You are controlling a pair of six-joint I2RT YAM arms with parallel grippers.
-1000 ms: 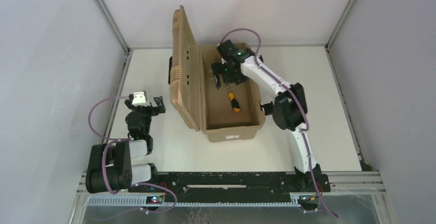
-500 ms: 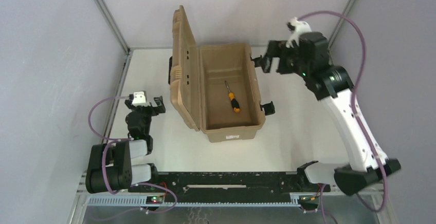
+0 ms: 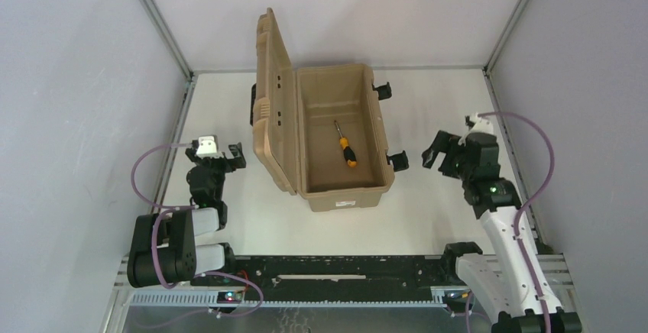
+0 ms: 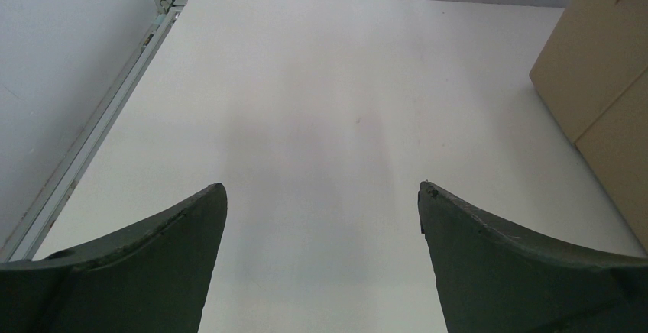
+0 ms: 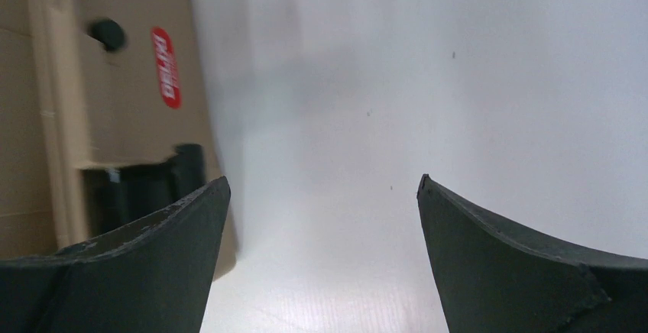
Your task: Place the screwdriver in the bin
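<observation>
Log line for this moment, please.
screwdriver: inside bin | lid: open | left gripper: open, empty | right gripper: open, empty

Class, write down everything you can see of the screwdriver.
The screwdriver is small, with a stubby orange-and-black handle and a thin grey shaft that looks like metal. It lies flat on the floor of the open tan bin, its shaft pointing toward the far wall and its handle nearer the front. Only the bin's floor touches it.

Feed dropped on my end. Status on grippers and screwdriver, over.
Left gripper open, empty. Right gripper open, empty. Screwdriver lying inside the bin, lid up. Nothing in the way.
</observation>
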